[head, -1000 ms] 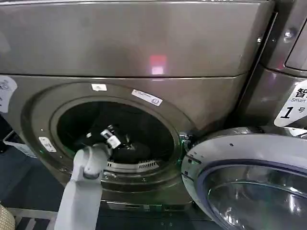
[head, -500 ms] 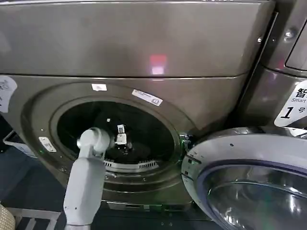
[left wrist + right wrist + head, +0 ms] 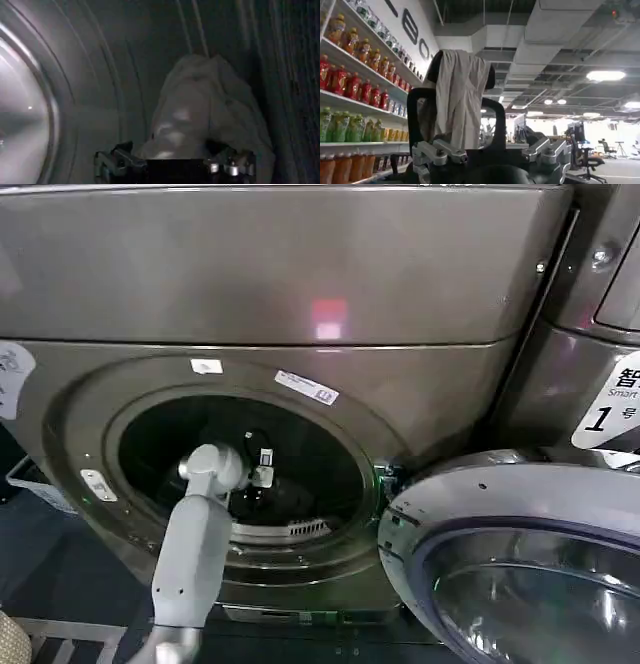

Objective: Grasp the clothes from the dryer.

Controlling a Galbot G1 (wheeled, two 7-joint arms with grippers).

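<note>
One pale bundle of clothes (image 3: 205,107) lies heaped inside the dryer (image 3: 300,314), on the drum floor toward the back. The left end effector (image 3: 258,484) is already through the dryer's round opening and points straight at the heap, which sits just ahead of it; whether its fingers are apart I cannot tell. The right end effector (image 3: 457,145) is open and empty, well away from the dryer.

Dryer (image 3: 300,284): stood ahead.
Door (image 3: 520,554): hung open, right of the drum.
Clothes (image 3: 205,115): lay inside the drum.
Left gripper (image 3: 262,480): was within the drum opening.
</note>
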